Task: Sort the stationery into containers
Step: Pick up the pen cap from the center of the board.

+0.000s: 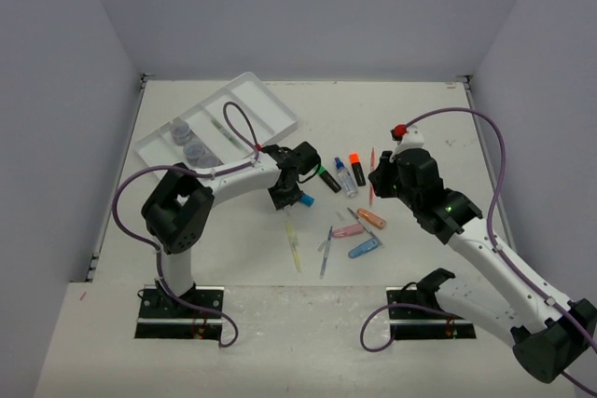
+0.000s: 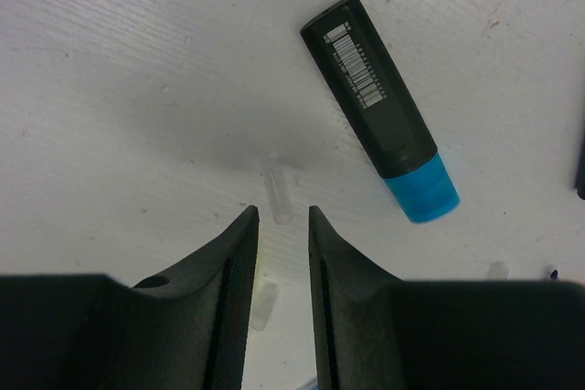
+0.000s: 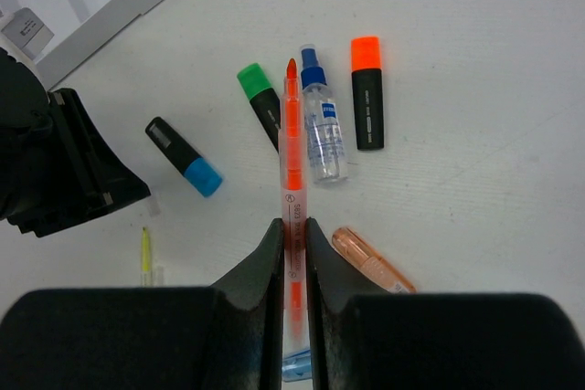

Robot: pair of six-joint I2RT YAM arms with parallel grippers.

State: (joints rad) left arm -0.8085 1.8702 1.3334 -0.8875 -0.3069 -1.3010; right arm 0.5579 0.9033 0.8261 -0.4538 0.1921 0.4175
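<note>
My right gripper [image 3: 292,230] is shut on a thin orange pen [image 3: 292,148] and holds it above the table; the pen also shows in the top view [image 1: 372,184]. My left gripper [image 2: 283,216] is open and low over the table, and a small clear cap lies just beyond its tips. A black highlighter with a blue cap [image 2: 379,107] lies to its right. The white tray [image 1: 250,100] stands at the back left with two clear jars [image 1: 180,130] in it.
Between the arms lie a green-capped highlighter [image 3: 260,98], a blue-capped bottle [image 3: 323,130], an orange-capped highlighter [image 3: 367,93], an orange oblong piece [image 3: 370,260], pink [image 1: 349,229] and blue [image 1: 363,248] pieces, a yellow pen [image 1: 293,245] and a blue pen [image 1: 326,251].
</note>
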